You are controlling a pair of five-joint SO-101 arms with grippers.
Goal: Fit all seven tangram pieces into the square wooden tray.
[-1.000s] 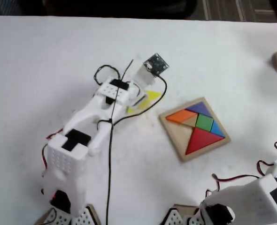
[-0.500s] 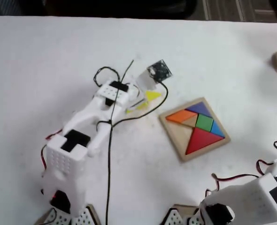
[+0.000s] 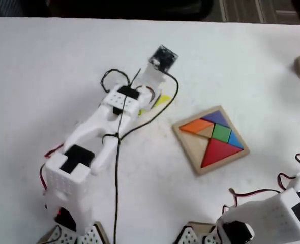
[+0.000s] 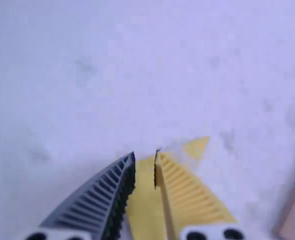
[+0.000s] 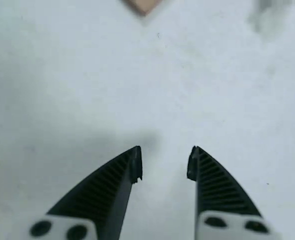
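The right gripper, well to the right of the tray, stands parted with nothing between its fingers. Farther off, left of the tray, the left gripper is closed to a slit on the yellow piece and covers most of it, leaving one bright pointed tip showing against the white table.

Left arm stretched farther out from its base, left gripper swung up the worktop, yellow piece slid slightly farther away with it, more of it covered from above.
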